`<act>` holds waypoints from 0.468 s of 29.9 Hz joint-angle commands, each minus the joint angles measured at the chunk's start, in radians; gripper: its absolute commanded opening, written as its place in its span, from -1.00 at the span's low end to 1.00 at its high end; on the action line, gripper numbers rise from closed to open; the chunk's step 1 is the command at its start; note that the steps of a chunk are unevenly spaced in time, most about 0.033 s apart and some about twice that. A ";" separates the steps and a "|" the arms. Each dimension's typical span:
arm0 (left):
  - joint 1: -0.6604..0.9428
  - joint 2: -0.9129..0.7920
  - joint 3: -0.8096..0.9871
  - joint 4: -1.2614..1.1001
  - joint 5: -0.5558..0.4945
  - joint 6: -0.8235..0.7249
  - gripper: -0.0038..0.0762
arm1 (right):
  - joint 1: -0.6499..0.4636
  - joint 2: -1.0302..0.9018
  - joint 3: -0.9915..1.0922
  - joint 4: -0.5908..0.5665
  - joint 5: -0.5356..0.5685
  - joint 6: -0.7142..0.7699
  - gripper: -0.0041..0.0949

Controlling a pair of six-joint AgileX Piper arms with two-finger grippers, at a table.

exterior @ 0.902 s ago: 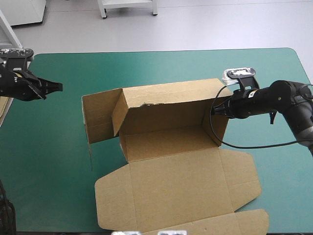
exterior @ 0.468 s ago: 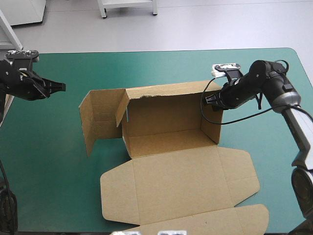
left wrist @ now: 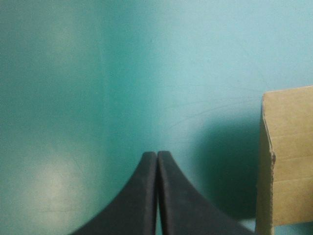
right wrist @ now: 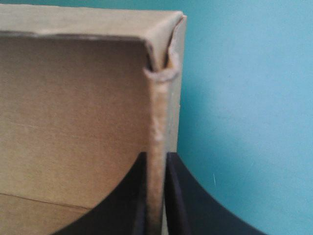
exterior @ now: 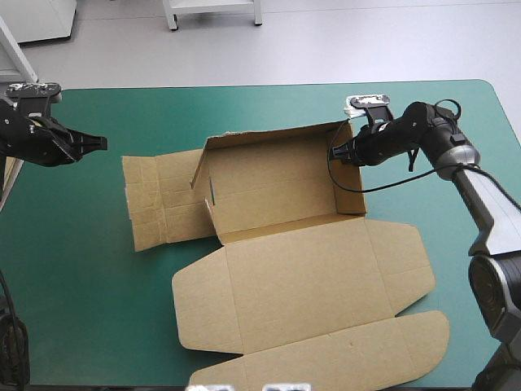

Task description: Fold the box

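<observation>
My left hand [exterior: 102,143] and right hand [exterior: 334,153] are black, each with two broad fingers [left wrist: 139,200] (curved like fins); my right forearm [exterior: 487,199] is grey.

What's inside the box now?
Nothing: the box interior shows only bare brown board. The right gripper pinches its right wall. A sliver behind the raised left flap is hidden.

From above and behind we look down on the worktop [exterior: 81,285]; our left wrist camera faces it beside the box [left wrist: 288,156], at its left end; the right sits close against its right end; both ends show overhead.
</observation>
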 commanded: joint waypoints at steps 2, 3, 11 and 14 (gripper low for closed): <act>0.000 -0.033 -0.030 -0.024 -0.045 0.009 -0.92 | -0.003 -0.050 -0.023 0.053 -0.063 -0.034 -0.30; 0.000 -0.033 -0.030 -0.024 -0.045 0.009 -0.92 | -0.003 -0.050 -0.023 0.062 -0.056 -0.034 -0.16; 0.000 -0.033 -0.030 -0.024 -0.043 0.009 -0.92 | -0.003 -0.101 -0.027 0.089 0.002 -0.037 0.12; 0.000 -0.033 -0.030 -0.024 -0.043 0.009 -0.92 | -0.003 -0.140 -0.044 0.061 0.045 -0.030 0.12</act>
